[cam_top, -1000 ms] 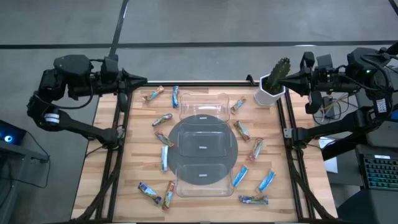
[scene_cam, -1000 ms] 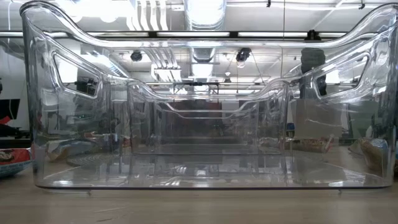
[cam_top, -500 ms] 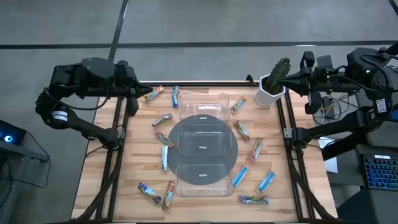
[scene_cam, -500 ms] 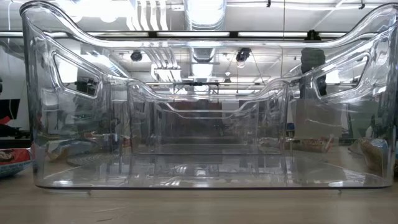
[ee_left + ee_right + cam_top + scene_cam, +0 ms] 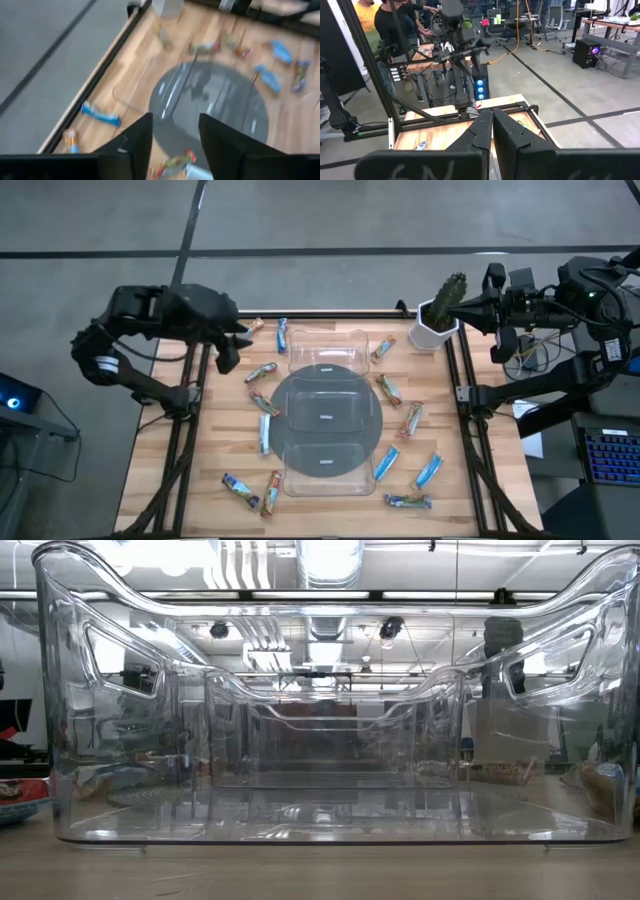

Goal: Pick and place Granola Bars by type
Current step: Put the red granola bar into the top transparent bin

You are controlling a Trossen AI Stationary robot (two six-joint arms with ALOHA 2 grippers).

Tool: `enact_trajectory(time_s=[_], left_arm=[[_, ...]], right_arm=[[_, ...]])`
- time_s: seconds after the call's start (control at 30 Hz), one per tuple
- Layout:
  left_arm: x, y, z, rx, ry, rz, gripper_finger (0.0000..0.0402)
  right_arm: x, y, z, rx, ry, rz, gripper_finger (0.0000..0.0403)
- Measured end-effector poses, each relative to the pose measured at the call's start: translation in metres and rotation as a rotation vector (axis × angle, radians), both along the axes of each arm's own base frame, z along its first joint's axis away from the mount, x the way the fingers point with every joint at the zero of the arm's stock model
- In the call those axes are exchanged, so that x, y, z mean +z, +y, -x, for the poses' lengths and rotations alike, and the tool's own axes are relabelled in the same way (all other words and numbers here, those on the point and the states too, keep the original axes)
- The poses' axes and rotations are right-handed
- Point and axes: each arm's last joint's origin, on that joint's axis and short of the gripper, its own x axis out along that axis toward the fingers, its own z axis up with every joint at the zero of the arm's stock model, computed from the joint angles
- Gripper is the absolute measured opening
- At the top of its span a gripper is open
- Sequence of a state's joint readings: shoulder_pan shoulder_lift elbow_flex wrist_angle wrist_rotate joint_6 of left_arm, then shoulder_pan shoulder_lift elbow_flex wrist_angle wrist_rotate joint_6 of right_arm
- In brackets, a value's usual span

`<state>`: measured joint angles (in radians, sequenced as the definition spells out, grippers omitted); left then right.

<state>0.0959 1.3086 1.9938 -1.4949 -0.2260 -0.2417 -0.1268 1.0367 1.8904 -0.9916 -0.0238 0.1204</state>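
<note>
Spanning most of the high view, the wooden desk [image 5: 215, 460] carries three clear plastic trays in a row at its centre, with a grey round disc under them. In the low view the trays' walls fill the picture; nothing lies inside them.

Left arm reaches over the desk's far-left corner. Its left pincer [image 5: 228, 352] hangs above bare wood just beside a multicoloured bar [image 5: 261, 372]. Left wrist view: fingers [image 5: 134, 140] spread apart with a clear gap, nothing between them.

Right arm waits off the desk's far-right corner, behind a potted cactus [image 5: 441, 310]. Right pincer [image 5: 492, 131] pressed together, empty.

Granola Bars [image 5: 386, 463] lie scattered on the desk around the trays, none in them:
- far-left corner: one orange-brown, one light blue [image 5: 282, 335]
- left of the trays: three between the multicoloured bar and a pale bar [image 5: 264, 434]
- right of the trays: a line from the far edge down to two light blue ones
- near edge: two at left, one dark [image 5: 407, 500] at right
</note>
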Motion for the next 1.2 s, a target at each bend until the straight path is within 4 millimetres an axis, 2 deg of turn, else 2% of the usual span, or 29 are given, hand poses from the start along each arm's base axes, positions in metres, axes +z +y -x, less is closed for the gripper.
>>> enact_trajectory(time_s=[0.23, 0.47, 0.63, 0.87, 1.2], left_arm=[[-0.019, 0.004, -0.027, -0.013, 0.182, -0.036, 0.0198], [-0.042, 0.007, -0.059, -0.048, 0.303, -0.049, 0.0202], [-0.068, 0.011, -0.071, -0.049, 0.419, -0.038, 0.0202], [-0.124, 0.024, -0.066, 0.011, 0.616, 0.035, 0.0202], [-0.191, 0.029, -0.056, 0.029, 0.554, 0.108, 0.0202]], right_arm=[[0.0, 0.0, 0.0, 0.002, 0.001, 0.011, 0.0009], [0.0, 0.0, 0.0, 0.0, 0.001, -0.002, 0.0008], [-0.001, 0.0, 0.0, 0.0, 0.005, -0.003, 0.0008], [-0.001, 0.0, -0.001, 0.001, 0.007, -0.002, 0.0009], [-0.002, 0.0, -0.003, 0.002, 0.016, 0.006, 0.0008]])
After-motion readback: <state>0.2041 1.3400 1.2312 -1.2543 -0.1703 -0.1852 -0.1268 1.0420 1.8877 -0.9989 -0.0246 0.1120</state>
